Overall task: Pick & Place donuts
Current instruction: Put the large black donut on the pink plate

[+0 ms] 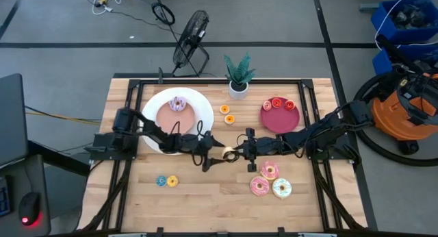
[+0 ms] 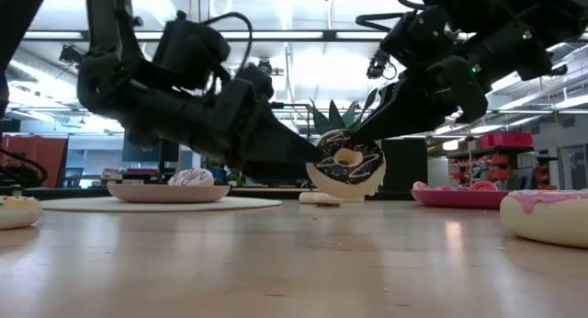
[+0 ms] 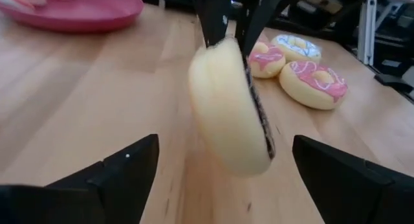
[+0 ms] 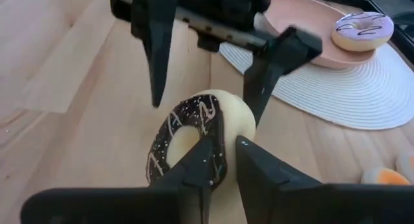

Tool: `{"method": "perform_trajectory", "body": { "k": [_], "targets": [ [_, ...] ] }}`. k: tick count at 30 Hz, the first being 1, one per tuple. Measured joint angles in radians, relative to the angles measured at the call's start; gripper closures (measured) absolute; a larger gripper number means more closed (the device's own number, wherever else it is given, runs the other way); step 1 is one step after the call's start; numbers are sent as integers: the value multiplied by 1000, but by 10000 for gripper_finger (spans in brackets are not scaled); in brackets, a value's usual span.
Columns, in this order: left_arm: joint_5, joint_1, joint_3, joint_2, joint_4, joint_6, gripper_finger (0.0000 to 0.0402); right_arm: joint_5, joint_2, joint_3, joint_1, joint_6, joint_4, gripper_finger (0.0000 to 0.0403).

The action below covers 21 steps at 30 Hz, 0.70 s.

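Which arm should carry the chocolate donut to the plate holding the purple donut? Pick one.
Left. The open left pincer straddles the chocolate donut, gripped by the right pincer, and that plate lies on the left arm's side.

In the high view the chocolate donut [image 1: 230, 153] was mostly hidden between both grippers. The low view cut off a pink donut [image 2: 549, 215] at its edge.

Left gripper [image 1: 217, 153] and right gripper [image 1: 239, 153] meet tip to tip at mid-table, chocolate donut [image 2: 346, 164] between them; no passage there. Beyond right gripper: three frosted donuts [image 1: 270, 181] close by, magenta dish [image 1: 280, 118] behind its arm. White plate [image 1: 198, 103] crowds left arm. Open wood toward the front edge.
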Motion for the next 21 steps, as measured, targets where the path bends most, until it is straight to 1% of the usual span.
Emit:
{"method": "perform_trajectory", "body": {
  "k": [6,11,15,19,21],
  "targets": [
    [71,0,66,41,1,41,66,0,0,0,0,0,3,339],
    [75,1,79,41,-8,45,114,-1,0,0,0,0,3,339],
    [75,6,79,41,-26,64,173,-2,0,0,0,4,5,339],
    [74,6,79,40,-48,79,251,-5,0,0,0,0,9,330],
    [74,6,79,28,-85,96,292,-7,0,0,0,-14,20,316]
  ]
}}
